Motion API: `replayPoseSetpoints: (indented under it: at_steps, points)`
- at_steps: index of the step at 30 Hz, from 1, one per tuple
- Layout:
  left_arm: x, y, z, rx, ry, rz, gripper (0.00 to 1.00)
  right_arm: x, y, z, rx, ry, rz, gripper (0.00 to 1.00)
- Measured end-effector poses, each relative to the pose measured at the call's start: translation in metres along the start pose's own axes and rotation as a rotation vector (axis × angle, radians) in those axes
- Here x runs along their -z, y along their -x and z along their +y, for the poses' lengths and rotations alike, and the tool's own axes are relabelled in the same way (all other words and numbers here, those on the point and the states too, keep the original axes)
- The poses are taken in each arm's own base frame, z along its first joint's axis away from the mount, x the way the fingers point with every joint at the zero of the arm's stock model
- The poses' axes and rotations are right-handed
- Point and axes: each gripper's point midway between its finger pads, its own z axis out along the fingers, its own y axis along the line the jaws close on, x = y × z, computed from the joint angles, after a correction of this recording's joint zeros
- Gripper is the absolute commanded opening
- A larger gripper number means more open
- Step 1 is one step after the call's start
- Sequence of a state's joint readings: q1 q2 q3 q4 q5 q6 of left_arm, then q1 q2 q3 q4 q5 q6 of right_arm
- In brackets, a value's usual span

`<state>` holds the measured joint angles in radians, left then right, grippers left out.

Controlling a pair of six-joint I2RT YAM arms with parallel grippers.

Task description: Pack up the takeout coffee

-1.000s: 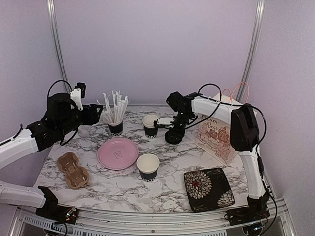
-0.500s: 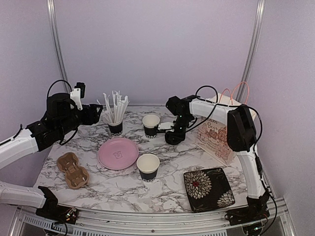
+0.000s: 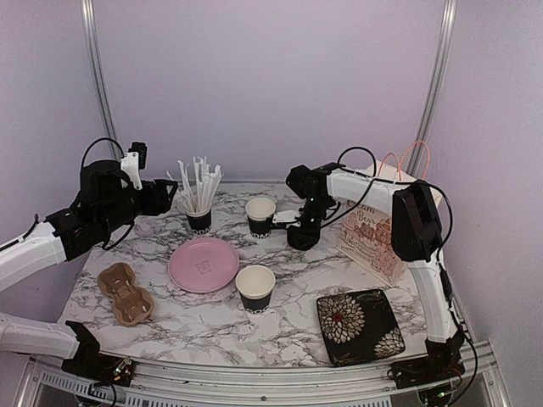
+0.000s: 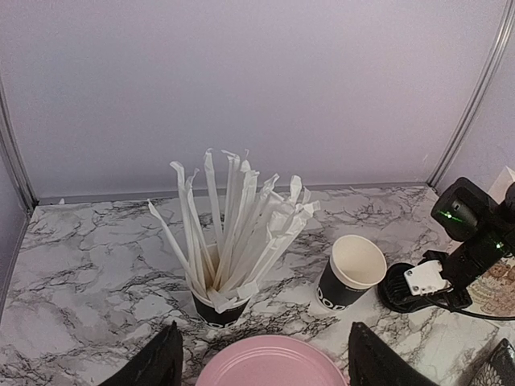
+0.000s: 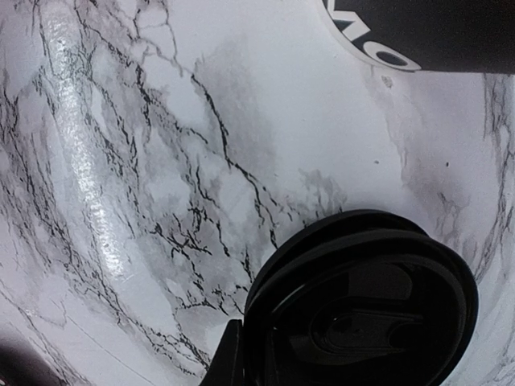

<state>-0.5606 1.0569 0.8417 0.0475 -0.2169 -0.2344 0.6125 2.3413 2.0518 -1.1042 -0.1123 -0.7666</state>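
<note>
At the rear of the desk point(image 3: 284, 331), the right fingers point(image 5: 232, 358) touch the rim of a black lid point(image 5: 362, 305) beside the rear cup point(image 3: 260, 215). Whether they grip it cannot be told. The second cup point(image 3: 254, 287) stands centre-front. The left fingers point(image 4: 157, 363) are apart and empty.

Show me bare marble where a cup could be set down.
Front strip between the pulp carrier and floral plate, before the near cup; between that cup and the gift bag. Crowded at the back: straw cup, far cup, right end effector at a lid.

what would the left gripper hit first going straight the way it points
Most likely the cup of white sticks, centred ahead between the left gripper's fingers; the distance is hard to judge.
</note>
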Motion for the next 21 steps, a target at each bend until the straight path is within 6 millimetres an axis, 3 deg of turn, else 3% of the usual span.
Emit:
replayPoseSetpoints:
  at_steps: [3, 6, 9, 11, 14, 15, 16, 19, 21]
  points:
    - [0.0, 0.0, 0.001, 0.003, 0.001, 0.0, 0.71, 0.004, 0.001, 0.004, -0.009, 0.015, -0.008, 0.01]
    - [-0.001, -0.001, -0.001, 0.002, -0.012, 0.005, 0.72, 0.022, 0.008, 0.008, -0.012, 0.023, -0.052, 0.01]
    - [-0.001, -0.002, -0.012, -0.004, -0.077, 0.004, 0.76, 0.062, 0.024, 0.02, 0.0, 0.041, -0.164, 0.01]
    - [-0.001, -0.006, -0.025, -0.007, -0.159, -0.004, 0.79, 0.1, 0.041, 0.034, 0.023, 0.073, -0.284, 0.0]
    - [0.004, -0.015, -0.043, -0.007, -0.259, -0.02, 0.84, 0.161, 0.063, 0.067, 0.077, 0.151, -0.501, 0.0]
    - [0.007, -0.017, -0.051, -0.007, -0.296, -0.024, 0.94, 0.181, 0.068, 0.082, 0.1, 0.193, -0.575, 0.0]
    - [0.011, -0.017, -0.061, -0.007, -0.334, -0.03, 0.98, 0.199, 0.072, 0.097, 0.124, 0.24, -0.644, 0.0]
    - [0.027, -0.009, -0.099, -0.025, -0.469, -0.078, 0.96, 0.244, 0.08, 0.132, 0.193, 0.375, -0.826, 0.0]
    - [0.039, -0.004, -0.12, -0.037, -0.545, -0.117, 0.94, 0.262, 0.084, 0.148, 0.225, 0.455, -0.915, 0.0]
